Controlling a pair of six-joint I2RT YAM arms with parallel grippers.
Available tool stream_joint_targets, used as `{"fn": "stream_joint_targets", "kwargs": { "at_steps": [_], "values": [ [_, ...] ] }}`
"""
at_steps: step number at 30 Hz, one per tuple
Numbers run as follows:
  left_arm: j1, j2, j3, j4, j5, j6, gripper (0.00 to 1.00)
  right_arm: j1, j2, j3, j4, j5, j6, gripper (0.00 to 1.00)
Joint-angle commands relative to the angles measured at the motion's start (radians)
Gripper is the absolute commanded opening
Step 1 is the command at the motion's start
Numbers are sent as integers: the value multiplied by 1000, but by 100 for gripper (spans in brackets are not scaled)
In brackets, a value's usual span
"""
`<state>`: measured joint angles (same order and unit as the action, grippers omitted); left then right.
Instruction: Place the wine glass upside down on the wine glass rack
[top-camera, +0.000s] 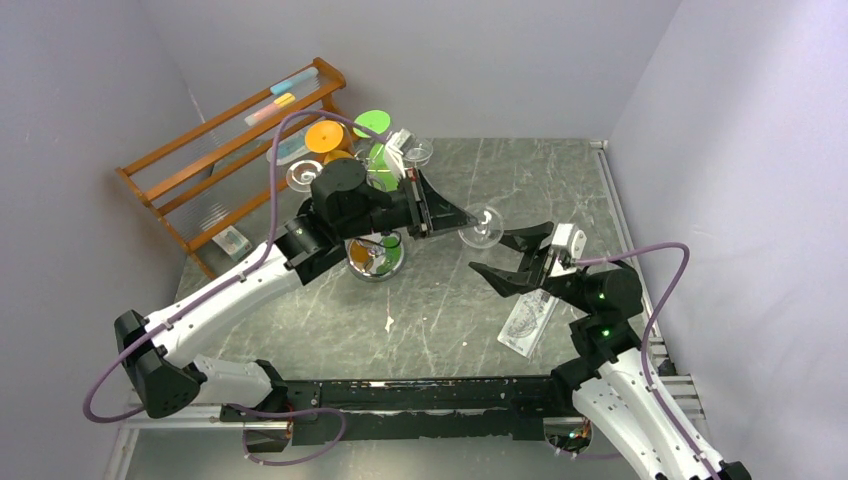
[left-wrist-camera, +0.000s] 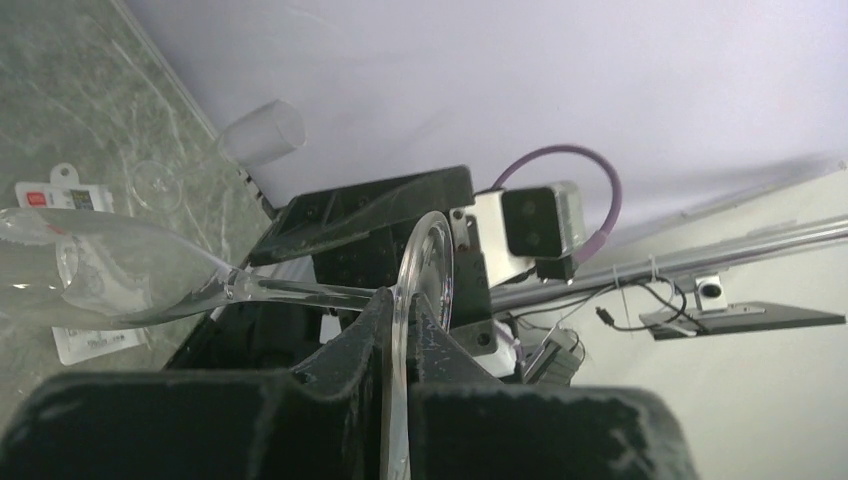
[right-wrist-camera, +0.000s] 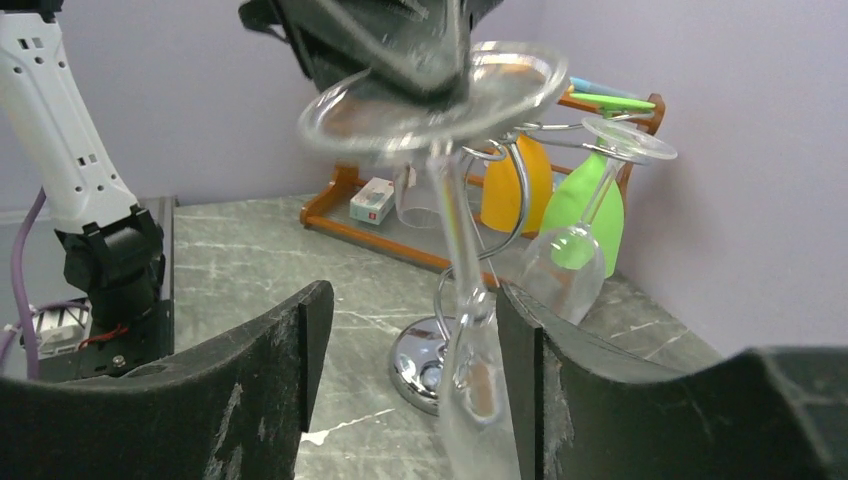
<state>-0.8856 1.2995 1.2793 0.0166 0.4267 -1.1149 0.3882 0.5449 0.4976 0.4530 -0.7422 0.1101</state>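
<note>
Pinching the glass (right-wrist-camera: 462, 270) by its foot with the left gripper (left-wrist-camera: 398, 335), bowl hanging down, in mid-air and apart from the rack (top-camera: 375, 262). Holding the right gripper (right-wrist-camera: 415, 300) spread wide either side of the bowl. Looks like a handoff tbh. Next up, probably: back the right gripper away, keep hold with the left, then slide the foot into a free hook without bumping the green glass (right-wrist-camera: 588, 210).

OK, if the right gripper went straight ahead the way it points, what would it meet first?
Likely the wine glass in the left gripper: its bowl hangs between the right gripper's open fingers.
</note>
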Motion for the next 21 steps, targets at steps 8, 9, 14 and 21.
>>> {"fn": "stream_joint_targets", "kwargs": {
  "at_steps": [8, 9, 14, 21],
  "values": [
    [90, -8, 138, -174, -100, -35, 5, 5, -84, 28, -75, 141, 19, 69],
    [93, -12, 146, -203, -123, -34, 5, 6, -93, 28, -82, 155, 18, 69],
    [104, -21, 209, -354, -233, -30, 5, 6, -126, 30, -99, 207, 16, 69],
    [138, -42, 224, -433, -312, -79, 5, 5, -137, 32, -86, 244, 41, 70]
  ]
}}
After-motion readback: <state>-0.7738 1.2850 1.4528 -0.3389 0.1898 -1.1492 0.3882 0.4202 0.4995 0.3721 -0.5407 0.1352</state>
